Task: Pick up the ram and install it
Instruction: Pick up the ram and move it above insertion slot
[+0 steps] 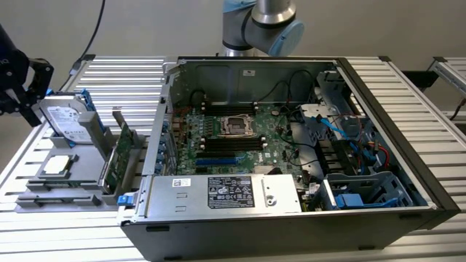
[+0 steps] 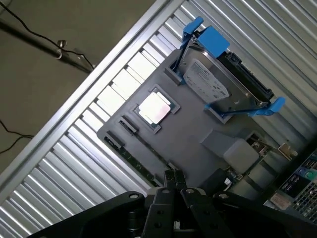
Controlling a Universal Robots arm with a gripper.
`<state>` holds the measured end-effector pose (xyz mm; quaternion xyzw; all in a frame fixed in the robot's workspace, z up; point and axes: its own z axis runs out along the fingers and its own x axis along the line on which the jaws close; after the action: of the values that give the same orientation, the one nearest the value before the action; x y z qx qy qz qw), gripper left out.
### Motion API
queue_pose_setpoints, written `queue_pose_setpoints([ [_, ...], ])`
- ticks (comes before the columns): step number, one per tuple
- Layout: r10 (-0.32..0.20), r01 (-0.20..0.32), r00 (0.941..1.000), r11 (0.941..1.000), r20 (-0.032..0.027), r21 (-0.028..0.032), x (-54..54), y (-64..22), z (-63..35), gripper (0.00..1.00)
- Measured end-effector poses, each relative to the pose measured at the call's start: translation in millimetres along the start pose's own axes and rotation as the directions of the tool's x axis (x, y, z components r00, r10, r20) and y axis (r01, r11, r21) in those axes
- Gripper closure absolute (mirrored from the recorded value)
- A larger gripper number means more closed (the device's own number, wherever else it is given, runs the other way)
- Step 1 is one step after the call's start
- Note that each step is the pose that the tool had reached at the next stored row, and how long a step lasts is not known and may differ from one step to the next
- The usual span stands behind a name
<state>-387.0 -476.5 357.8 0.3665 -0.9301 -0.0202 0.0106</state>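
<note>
Fingers closed on nothing, the gripper (image 2: pixel 174 179) hovered over the grey holder (image 2: pixel 198 131) where the ram (image 2: pixel 132 159) sat edge-up in its slot; a clean pick would likely need jaws opened and squared across the stick.

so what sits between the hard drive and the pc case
The green expansion card, upright in the gray holder, as the exterior view shows.

Grey parts tray (image 2: pixel 193 134), directly below gripper (image 2: pixel 174 174): silver hard drive (image 2: pixel 208 82) in blue rails, square processor (image 2: pixel 154 108). Open computer case (image 1: pixel 218 73), well apart from gripper.
</note>
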Motion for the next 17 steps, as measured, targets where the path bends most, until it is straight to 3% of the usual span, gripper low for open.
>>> queue_pose_setpoints([
  [5,-0.090,0.090,0.9959,0.9959,-0.0080,-0.0034,0.0,-0.1,1.9,0.89],
  [9,-0.162,0.162,0.9867,0.9868,-0.0134,-0.0063,0.0,-0.2,3.8,0.89],
  [14,-0.251,0.251,0.9679,0.9681,-0.0203,-0.0107,0.0,-0.3,6.2,0.89],
  [17,-0.303,0.303,0.9527,0.9530,-0.0250,-0.0150,0.0,-0.4,7.4,0.89],
])
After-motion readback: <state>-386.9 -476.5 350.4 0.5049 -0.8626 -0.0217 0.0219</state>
